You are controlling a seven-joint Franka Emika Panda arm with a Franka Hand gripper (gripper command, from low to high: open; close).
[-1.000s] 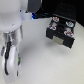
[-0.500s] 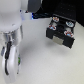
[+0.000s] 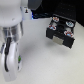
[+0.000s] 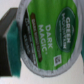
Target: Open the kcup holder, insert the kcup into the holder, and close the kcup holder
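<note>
Kcup (image 4: 47, 37) between gripper (image 4: 30, 42) fingers.

The robot arm (image 3: 12, 47) fills the left half of the exterior view, reaching from the upper left down to the lower left. The kcup holder (image 3: 60, 31) sits in the upper right, well apart from it, its drawer (image 3: 61, 41) pulled out toward the frame's lower edge. Pods (image 3: 56, 22) lie in the holder's top.

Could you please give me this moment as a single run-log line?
gripper: shut on kcup | kcup: green top, fills wrist view | kcup holder: drawer open, other pods inside, at exterior view's right | arm: apart from holder
</note>
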